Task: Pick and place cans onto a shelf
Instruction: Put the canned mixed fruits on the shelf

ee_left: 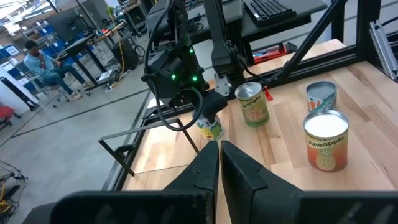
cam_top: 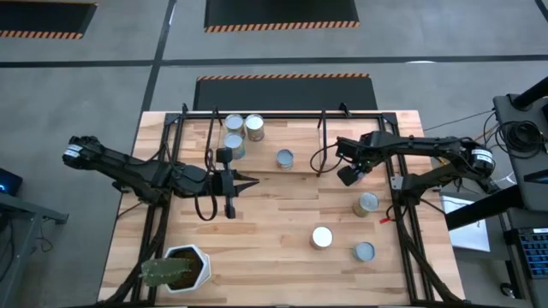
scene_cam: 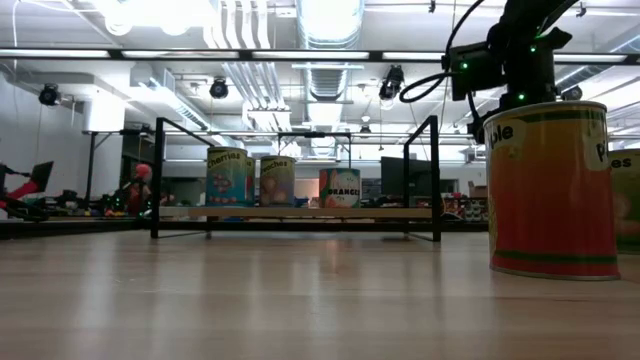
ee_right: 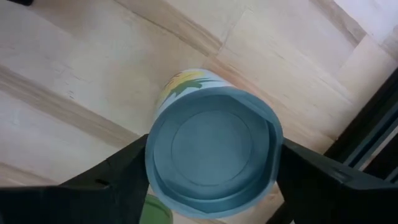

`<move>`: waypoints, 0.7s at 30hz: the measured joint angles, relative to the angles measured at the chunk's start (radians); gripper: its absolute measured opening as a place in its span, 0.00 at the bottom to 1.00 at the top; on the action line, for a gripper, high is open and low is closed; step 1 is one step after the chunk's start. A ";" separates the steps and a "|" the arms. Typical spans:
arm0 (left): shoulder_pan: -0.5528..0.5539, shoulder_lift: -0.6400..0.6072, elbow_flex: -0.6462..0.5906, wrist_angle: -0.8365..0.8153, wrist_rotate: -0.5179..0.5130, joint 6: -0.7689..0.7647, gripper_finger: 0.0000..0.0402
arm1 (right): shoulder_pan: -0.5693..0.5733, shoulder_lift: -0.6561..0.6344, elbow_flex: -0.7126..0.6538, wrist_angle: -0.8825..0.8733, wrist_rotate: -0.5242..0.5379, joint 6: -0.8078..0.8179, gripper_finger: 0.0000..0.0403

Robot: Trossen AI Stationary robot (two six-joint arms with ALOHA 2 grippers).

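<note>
My right gripper (cam_top: pixel 349 174) is over the table's right half, just off the shelf's right end, shut on a can with a blue-grey top (ee_right: pixel 211 152). The can also shows in the left wrist view (ee_left: pixel 211 126). My left gripper (cam_top: pixel 248 181) is shut and empty at the table's middle, in front of the shelf (cam_top: pixel 300 128). Several cans stand on the shelf (cam_top: pixel 233 125) (cam_top: pixel 254 127) (cam_top: pixel 284 157). Three more cans stand on the table at the right (cam_top: pixel 366 204) (cam_top: pixel 321 237) (cam_top: pixel 364 251). My right gripper pinches the can between its two fingers (ee_right: pixel 112 180), one on each opposite side of the can's wall just below the top rim (ee_right: pixel 151 163). The fingers come from above, pointing down. The can is upright; whether its base is clear of the table I cannot tell.
A white hexagonal pot with a cactus (cam_top: pixel 184 267) stands at the near left corner. The shelf's black rod frame (cam_top: pixel 322 128) rises along the far edge. A pineapple can (scene_cam: pixel 550 190) stands close to the low camera. People sit in the room beyond (ee_left: pixel 40 59).
</note>
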 joint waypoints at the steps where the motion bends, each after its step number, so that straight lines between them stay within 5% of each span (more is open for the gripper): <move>1: 0.000 0.000 0.000 0.000 0.000 0.000 0.00 | 0.000 -0.002 0.000 -0.007 -0.001 0.000 0.68; 8: 0.000 0.000 0.000 0.000 0.000 0.000 0.00 | 0.000 -0.051 0.048 -0.099 0.014 0.002 0.71; 21: 0.000 0.000 0.000 0.020 0.001 0.000 0.00 | 0.000 -0.102 0.495 -0.218 0.369 -0.032 0.71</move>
